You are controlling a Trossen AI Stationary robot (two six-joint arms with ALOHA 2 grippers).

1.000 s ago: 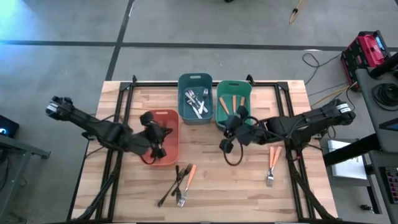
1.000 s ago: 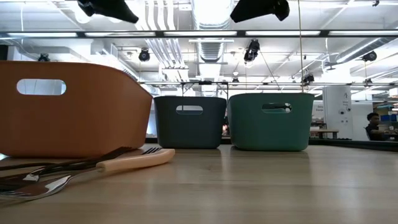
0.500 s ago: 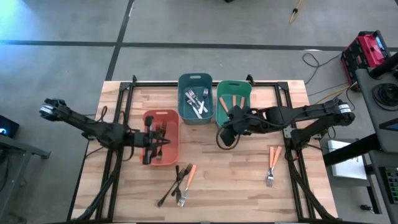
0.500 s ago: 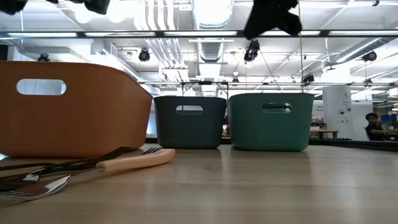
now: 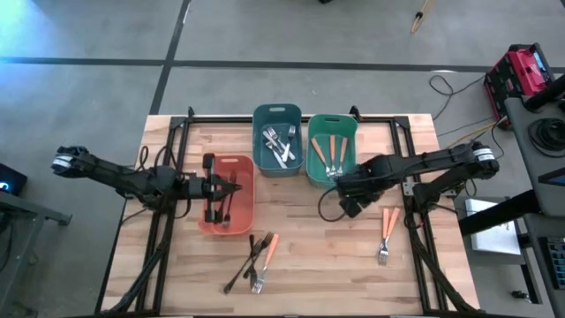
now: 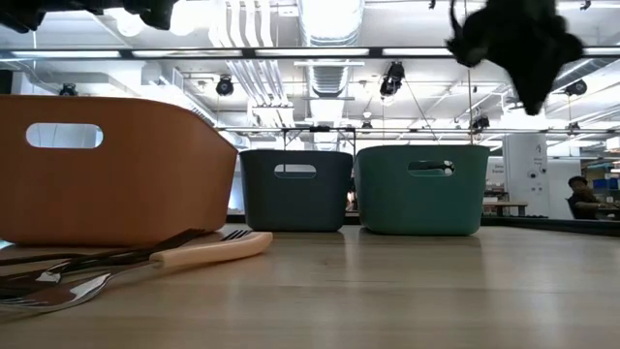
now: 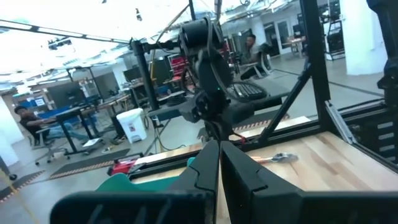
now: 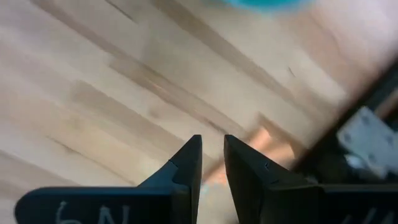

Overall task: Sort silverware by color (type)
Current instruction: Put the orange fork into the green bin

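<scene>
My left gripper (image 5: 237,187) hangs level over the salmon bin (image 5: 247,212), shut and with nothing in it (image 7: 217,152); dark forks (image 5: 221,201) lie in that bin. My right gripper (image 5: 349,205) points down at bare table just near of the green bin (image 5: 311,168). Its fingers (image 8: 211,146) stand a little apart with nothing between them. Orange-handled silverware (image 5: 330,152) lies in the green bin and silver pieces (image 5: 279,146) in the blue bin (image 5: 260,159). Dark and orange-handled forks (image 5: 256,261) lie in a small heap near the table's front. Two orange-handled forks (image 5: 387,231) lie at the right.
The three bins stand in a row across the table's middle and far part. Black frame rails (image 5: 177,132) run along the table's edges. Bare wood lies between the heap of forks and the forks at the right. A person (image 6: 581,197) sits far off in the room.
My left gripper has tipped up from pointing down into the salmon bin to level, staying over the bin. My right gripper has left the green bin, gone toward the table's near right, sunk, and turned until it points down.
</scene>
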